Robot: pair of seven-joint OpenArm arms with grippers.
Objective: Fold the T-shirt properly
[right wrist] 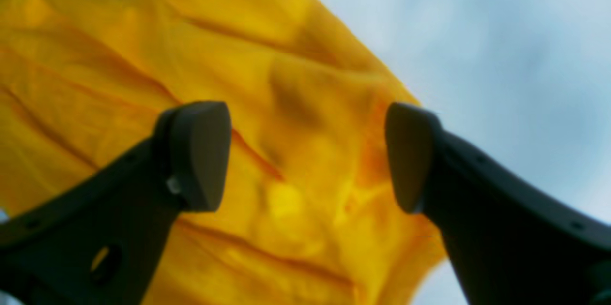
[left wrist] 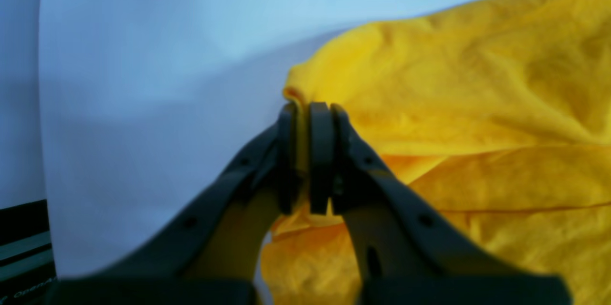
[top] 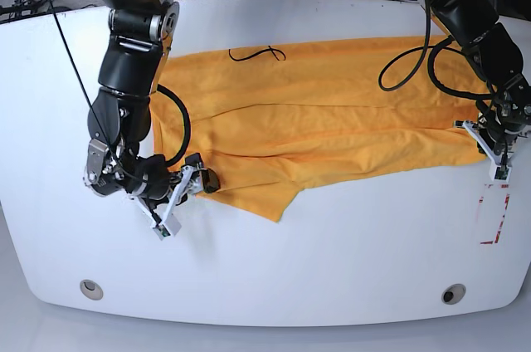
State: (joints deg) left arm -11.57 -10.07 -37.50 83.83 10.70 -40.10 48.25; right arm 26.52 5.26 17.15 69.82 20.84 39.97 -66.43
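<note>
The white worktop (top: 274,269) fills the base view, rounded at its corners, with a small round fitting (top: 91,289) near each front corner and a strip of red marks (top: 494,217) close to its edge on the side of the left arm. Across the far half of it lies the T-shirt (top: 332,119), orange-yellow and wrinkled, spread wide from one arm to the other, with a fold running along its length and one corner hanging forward to a point near the middle of the worktop. A thin dark thread (top: 257,54) curls on the cloth near its far edge. The right gripper (right wrist: 308,157) is well above the end of the shirt on its own side, its fingers (right wrist: 195,154) spread wide apart with the cloth showing between them and nothing held. The left gripper (left wrist: 310,157) is at the opposite end of the shirt, its fingers (left wrist: 321,152) pressed together on a pinch of the shirt's edge, a sliver of yellow cloth showing between them.
</note>
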